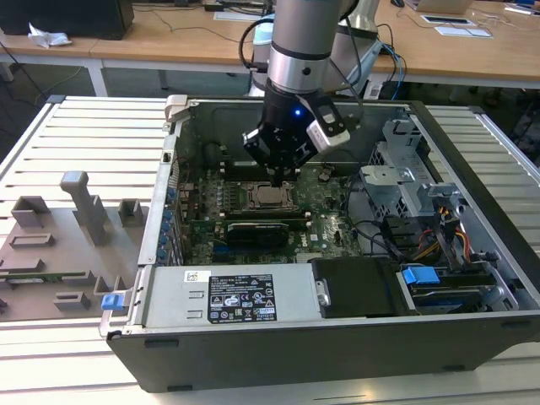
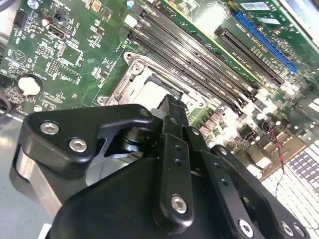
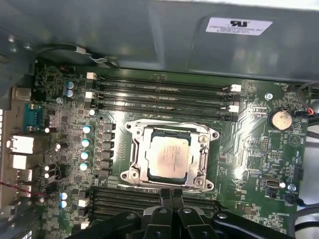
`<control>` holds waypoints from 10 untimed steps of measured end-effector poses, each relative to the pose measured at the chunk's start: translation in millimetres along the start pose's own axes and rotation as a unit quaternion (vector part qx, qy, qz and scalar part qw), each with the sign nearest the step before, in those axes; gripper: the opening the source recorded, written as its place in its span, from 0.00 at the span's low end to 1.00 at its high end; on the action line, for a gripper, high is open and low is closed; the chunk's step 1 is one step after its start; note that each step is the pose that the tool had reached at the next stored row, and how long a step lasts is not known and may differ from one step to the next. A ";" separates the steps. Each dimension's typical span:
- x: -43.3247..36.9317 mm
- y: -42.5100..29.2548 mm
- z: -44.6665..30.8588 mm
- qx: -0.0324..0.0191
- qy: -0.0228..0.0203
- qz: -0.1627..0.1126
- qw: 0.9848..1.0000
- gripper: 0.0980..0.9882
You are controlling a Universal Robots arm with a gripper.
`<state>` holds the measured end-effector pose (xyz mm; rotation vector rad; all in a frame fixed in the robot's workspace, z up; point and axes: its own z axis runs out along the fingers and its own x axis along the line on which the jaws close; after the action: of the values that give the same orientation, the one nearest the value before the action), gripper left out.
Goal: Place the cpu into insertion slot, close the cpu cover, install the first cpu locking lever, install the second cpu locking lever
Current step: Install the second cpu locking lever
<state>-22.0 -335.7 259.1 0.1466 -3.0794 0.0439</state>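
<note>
— 1 cpu, then?

— Yes, 1 flat square chip, silvery on top, lying in the insertion slot; 1 thin metal cpu cover frames it, flat on the green board.

— And rightward?

— 1 round coin cell well apart, with bare board between.

— The gripper?

— Black fingers pressed together, holding nothing, tips just at the socket's near rim. In the exterior view it hangs inside the open case, near the far wall
</note>
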 end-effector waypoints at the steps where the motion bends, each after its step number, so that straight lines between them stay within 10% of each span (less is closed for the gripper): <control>1: 0.1 0.0 -1.5 0.000 0.000 0.000 1.000 0.01; 10: 1.4 -0.4 -23.1 0.002 0.000 0.000 1.000 0.01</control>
<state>-22.0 -335.5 282.3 0.1463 -3.0793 0.0501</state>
